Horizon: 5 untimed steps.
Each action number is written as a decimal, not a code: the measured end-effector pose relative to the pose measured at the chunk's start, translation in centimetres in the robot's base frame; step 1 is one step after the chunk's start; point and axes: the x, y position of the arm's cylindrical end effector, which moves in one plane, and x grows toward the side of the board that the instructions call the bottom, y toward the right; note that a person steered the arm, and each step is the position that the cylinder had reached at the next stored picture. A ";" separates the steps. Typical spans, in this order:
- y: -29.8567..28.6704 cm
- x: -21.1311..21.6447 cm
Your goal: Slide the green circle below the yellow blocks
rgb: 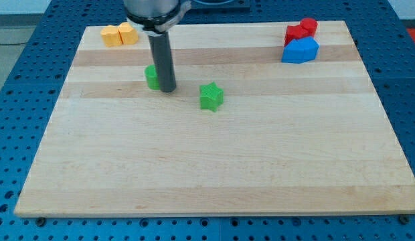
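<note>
The green circle [151, 77] lies on the wooden board in the upper left part of the view, partly hidden by my rod. My tip [167, 88] touches or nearly touches its right side. Two yellow blocks [120, 34] sit side by side at the board's top left corner, above and to the left of the green circle. A green star [211, 96] lies to the right of my tip, a little lower.
Two red blocks [300, 31] and a blue block [300, 51] are clustered at the board's top right. The wooden board [214, 167] rests on a blue perforated table.
</note>
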 end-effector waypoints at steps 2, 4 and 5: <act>-2.9 -3.1; -5.7 -5.4; -6.1 -6.4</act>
